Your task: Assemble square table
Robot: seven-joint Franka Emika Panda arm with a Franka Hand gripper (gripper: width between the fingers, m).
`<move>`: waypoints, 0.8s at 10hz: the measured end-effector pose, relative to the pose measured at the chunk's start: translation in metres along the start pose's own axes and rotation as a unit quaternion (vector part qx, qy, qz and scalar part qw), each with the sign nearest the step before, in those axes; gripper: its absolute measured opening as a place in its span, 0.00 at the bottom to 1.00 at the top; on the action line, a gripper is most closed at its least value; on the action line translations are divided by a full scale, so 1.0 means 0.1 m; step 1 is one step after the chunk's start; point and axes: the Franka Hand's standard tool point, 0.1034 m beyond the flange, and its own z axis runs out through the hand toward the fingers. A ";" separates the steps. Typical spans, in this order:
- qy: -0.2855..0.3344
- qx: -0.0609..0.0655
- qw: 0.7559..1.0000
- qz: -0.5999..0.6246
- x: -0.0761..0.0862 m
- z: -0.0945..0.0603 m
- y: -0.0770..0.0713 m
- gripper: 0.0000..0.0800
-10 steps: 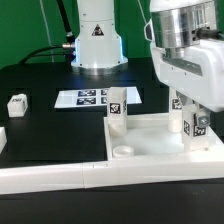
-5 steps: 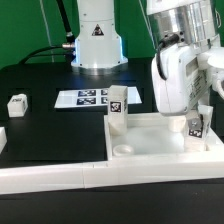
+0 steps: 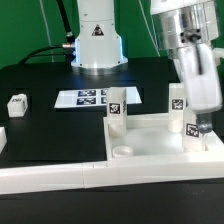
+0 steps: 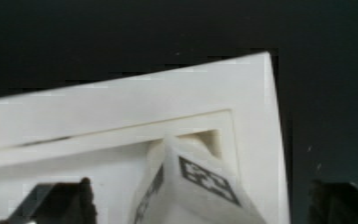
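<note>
The square table's white slab (image 3: 150, 140) lies rim-up at the exterior view's lower right. Three white tagged legs stand upright in its corners: one far left (image 3: 117, 108), one far right (image 3: 177, 102), one near right (image 3: 191, 125). The near-left socket (image 3: 124, 151) is empty. A loose leg (image 3: 15, 103) lies on the black table at the left. My gripper (image 3: 198, 124) hangs over the near-right leg. In the wrist view that leg (image 4: 194, 178) stands between the dark fingers (image 4: 60, 202) with a gap on each side, so the gripper (image 4: 202, 208) is open.
The marker board (image 3: 92, 99) lies flat behind the slab. A long white border wall (image 3: 60, 176) runs along the front edge. The robot's white base (image 3: 96, 40) stands at the back with cables beside it.
The wrist has turned over the near-right leg and the jaws have spread apart, letting go of that leg. The leg stays upright in its corner.
</note>
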 end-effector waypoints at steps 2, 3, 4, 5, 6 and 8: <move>-0.005 -0.012 0.992 -0.129 0.00 0.01 0.01 0.80; -0.005 -0.012 0.984 -0.179 0.00 0.01 0.01 0.81; -0.002 -0.015 0.969 -0.245 0.02 0.01 0.01 0.81; 0.008 -0.028 0.939 -0.343 0.05 0.00 -0.01 0.81; 0.017 -0.034 0.911 -0.411 0.06 -0.02 -0.03 0.81; 0.017 -0.034 0.918 -0.396 0.02 -0.01 -0.01 0.81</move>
